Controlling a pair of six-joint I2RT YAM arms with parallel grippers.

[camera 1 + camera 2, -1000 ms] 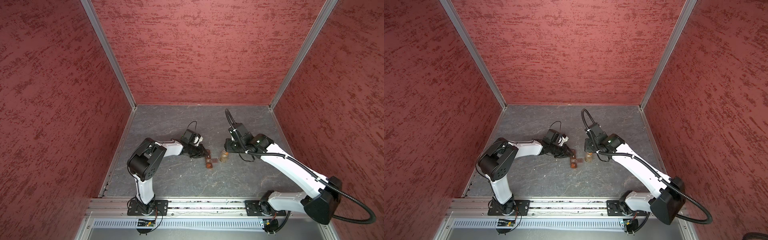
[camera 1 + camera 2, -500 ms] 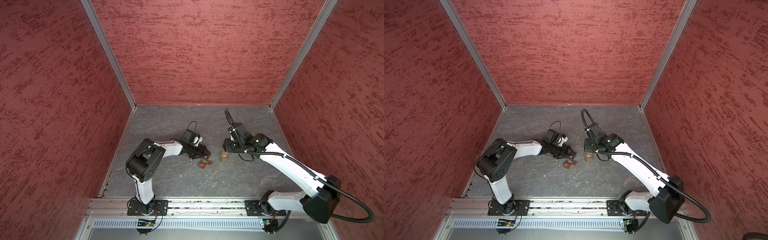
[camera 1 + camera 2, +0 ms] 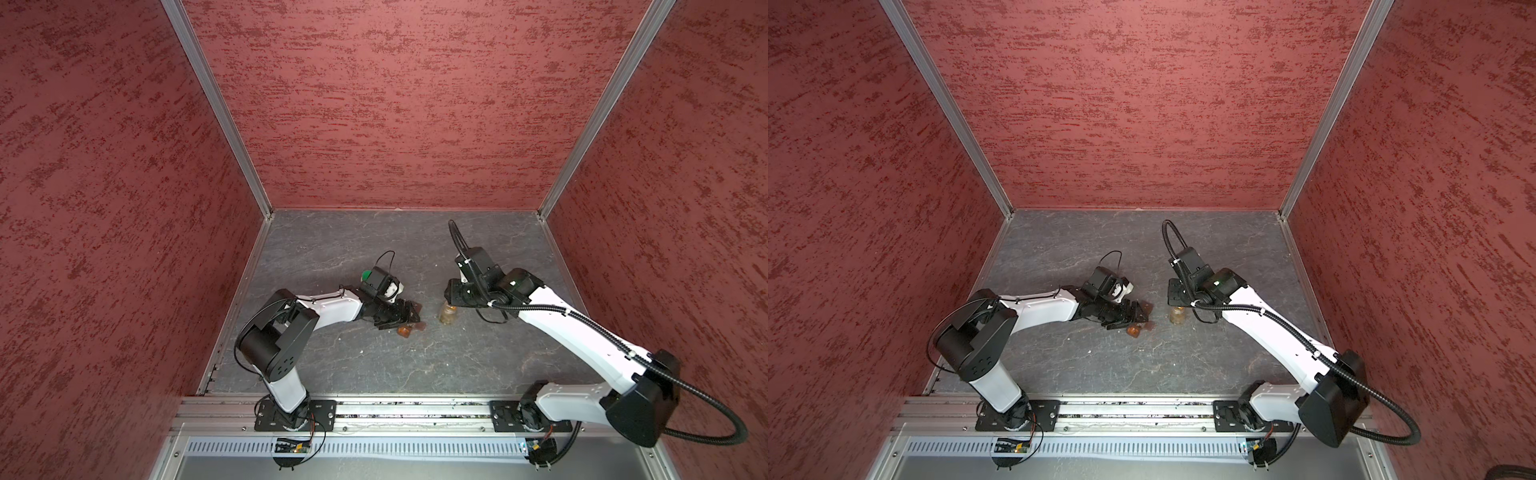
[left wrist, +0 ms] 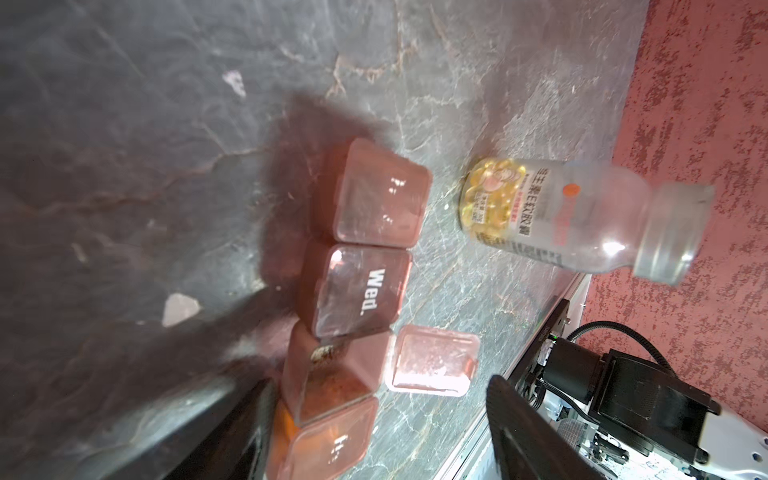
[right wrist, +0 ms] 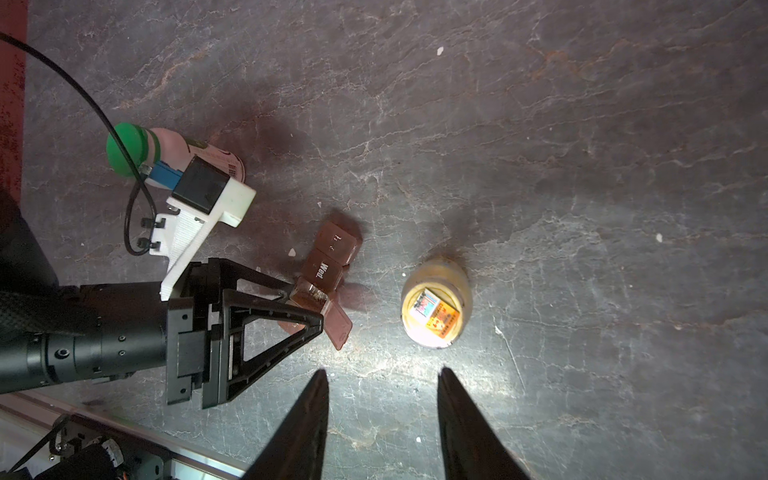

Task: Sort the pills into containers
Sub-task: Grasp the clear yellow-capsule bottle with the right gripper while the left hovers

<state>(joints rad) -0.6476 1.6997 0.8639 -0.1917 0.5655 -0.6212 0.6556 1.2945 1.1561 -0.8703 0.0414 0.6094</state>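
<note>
Grey stone-look tabletop (image 3: 415, 365), mid-frame in both top views: left gripper (image 5: 306, 307) stands wide astride the translucent brown plastic strip of square lidded cells (image 4: 357, 286), one lid (image 4: 432, 361) flipped; right gripper (image 5: 383, 370) gapes empty near the clear plastic bottle (image 5: 436, 307) holding the yellow pills (image 4: 486, 199), so grip its body low, tip slowly over that cell.

The narrow translucent brown plastic strip of square lidded containers (image 4: 359, 286) has a glossy, smooth finish. The clear plastic bottle (image 4: 582, 216) is glossy, with a printed label. The grey stone-patterned tabletop (image 5: 582, 166) is matt and veined. The red walls (image 3: 374, 104) are rough-textured.
</note>
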